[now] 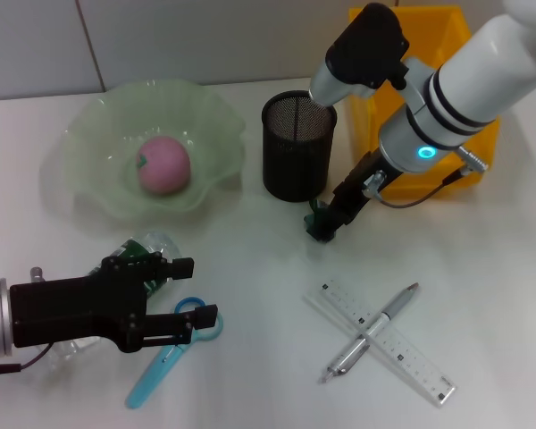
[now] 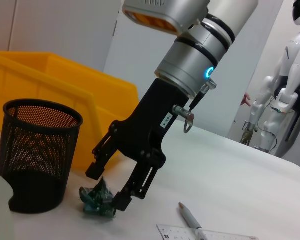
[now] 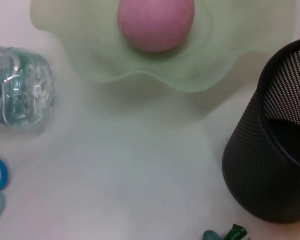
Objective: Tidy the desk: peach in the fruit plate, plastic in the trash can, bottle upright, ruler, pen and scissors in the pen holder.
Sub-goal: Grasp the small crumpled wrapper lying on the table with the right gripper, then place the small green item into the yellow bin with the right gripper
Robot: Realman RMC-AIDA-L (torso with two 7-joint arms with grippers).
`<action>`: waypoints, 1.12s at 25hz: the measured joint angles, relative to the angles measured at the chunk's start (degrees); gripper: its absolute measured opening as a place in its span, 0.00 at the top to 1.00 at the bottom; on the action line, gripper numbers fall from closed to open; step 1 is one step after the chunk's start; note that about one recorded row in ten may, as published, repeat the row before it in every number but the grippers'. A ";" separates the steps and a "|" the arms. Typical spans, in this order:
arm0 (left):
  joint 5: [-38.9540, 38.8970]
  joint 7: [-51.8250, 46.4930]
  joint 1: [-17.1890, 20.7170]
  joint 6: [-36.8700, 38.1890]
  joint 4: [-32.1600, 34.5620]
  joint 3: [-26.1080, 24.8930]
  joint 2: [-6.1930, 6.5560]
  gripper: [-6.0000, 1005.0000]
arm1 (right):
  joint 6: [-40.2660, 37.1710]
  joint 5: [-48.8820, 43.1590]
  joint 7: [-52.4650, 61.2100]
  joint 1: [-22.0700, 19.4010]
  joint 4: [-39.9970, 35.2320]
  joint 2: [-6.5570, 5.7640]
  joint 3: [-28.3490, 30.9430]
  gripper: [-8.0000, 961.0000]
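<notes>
From my console this reads as a robotics lab set up as a mock desk. In the left wrist view a white humanoid robot [image 2: 285,90] stands idle at about two o'clock, against plain pale walls. The smooth white tabletop [image 1: 250,268] carries staged props only; at one o'clock in the head view sits a yellow plastic storage bin [image 1: 447,54], the industrial parts kind, and just beside it at twelve o'clock a black wire-mesh pen holder [image 1: 298,147]
</notes>
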 joint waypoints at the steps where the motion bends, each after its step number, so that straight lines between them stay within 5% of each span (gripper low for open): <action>1: 0.00 0.00 0.02 0.00 0.00 0.00 0.00 0.21 | 0.79 0.05 -0.13 0.11 0.82 0.10 -0.17 0.15; 16: 0.00 0.39 0.32 0.36 -0.10 0.12 -0.09 0.21 | 4.72 2.97 -1.89 0.06 4.87 0.32 -1.11 0.15; 28: 0.00 0.14 0.54 0.66 -0.09 0.09 0.16 0.21 | 2.04 3.36 -0.79 -0.77 2.88 0.33 -0.51 0.48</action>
